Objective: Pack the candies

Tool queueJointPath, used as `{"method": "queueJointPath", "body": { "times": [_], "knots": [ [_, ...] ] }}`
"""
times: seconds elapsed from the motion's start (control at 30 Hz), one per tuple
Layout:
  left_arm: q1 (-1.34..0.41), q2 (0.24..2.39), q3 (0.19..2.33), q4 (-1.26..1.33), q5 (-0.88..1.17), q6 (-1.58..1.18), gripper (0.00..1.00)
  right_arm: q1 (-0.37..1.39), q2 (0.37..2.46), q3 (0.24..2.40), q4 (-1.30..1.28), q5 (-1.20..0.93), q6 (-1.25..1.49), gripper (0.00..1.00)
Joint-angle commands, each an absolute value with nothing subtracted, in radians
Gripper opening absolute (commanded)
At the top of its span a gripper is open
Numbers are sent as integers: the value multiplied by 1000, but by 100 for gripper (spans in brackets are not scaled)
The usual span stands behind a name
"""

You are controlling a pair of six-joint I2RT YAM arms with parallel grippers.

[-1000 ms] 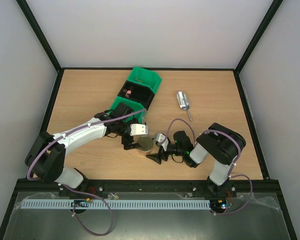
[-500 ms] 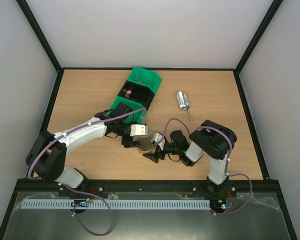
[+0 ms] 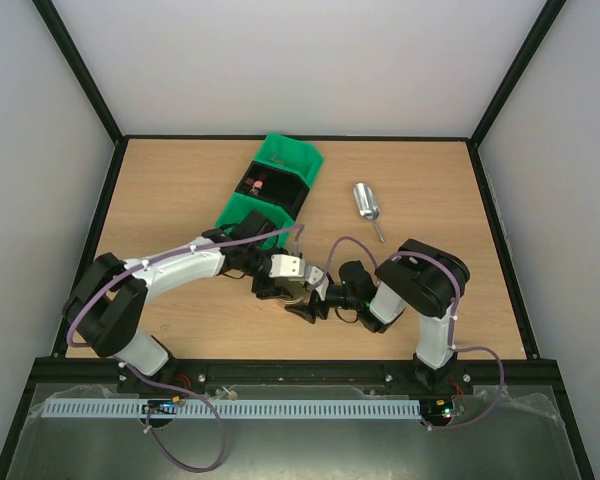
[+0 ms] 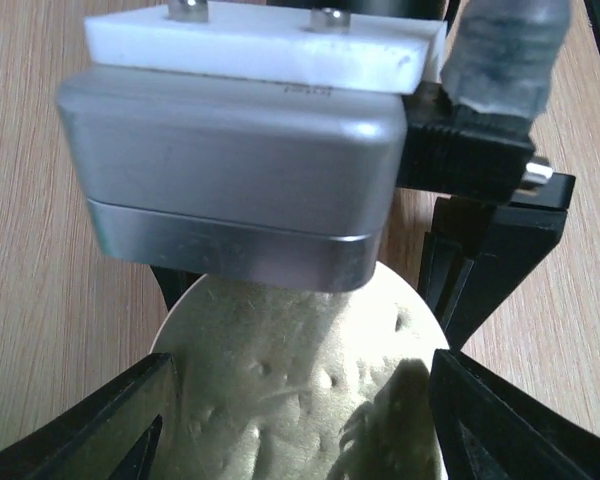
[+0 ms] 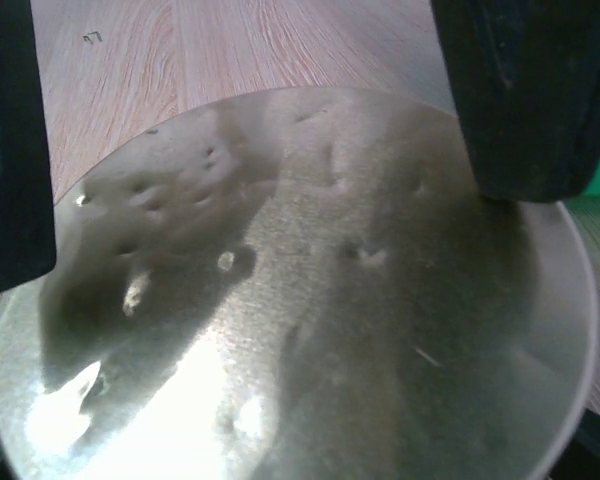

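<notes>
- The two arms meet near the front middle of the wooden desk, over a gold-coloured round lid.
- The left hand comes in from the left. In its wrist view its black fingers lie against the lid's rim, one on each side, so it is clamped on the lid at a fairly wide spread.
- The right hand comes in from the right, just beside the left one. Its dark fingers stand wide at either side of the same lid, which fills that view. I cannot tell whether they press on it.
- A silver block topped by a white plate sits just above the lid in the left wrist view, with a black finger of the right hand below its right end.
- The lid's top is dull, dented metal; what lies under it is hidden.
- The candies that show are a few pinkish bits in a black bin, well behind the hands.
- The black bin stands between two green bins, one behind it and one in front, partly under the left arm.
- A metal scoop lies alone on the desk, right of the bins.
</notes>
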State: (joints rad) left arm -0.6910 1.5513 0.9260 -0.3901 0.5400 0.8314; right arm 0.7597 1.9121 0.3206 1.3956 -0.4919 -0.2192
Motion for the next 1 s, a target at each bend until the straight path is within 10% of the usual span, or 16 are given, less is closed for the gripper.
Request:
{"method": "queueJointPath", "body": {
  "times": [0.0, 0.2, 0.97],
  "knots": [
    [-690, 1550, 890, -421, 478, 828, 75, 764, 1934, 331, 1458, -484, -229, 84],
    [-662, 1416, 836, -389, 491, 789, 99, 764, 1936, 319, 1479, -479, -220, 80],
    [-703, 1432, 772, -225, 399, 644, 99, 765, 1929, 298, 1499, -515, -229, 77]
  ]
}}
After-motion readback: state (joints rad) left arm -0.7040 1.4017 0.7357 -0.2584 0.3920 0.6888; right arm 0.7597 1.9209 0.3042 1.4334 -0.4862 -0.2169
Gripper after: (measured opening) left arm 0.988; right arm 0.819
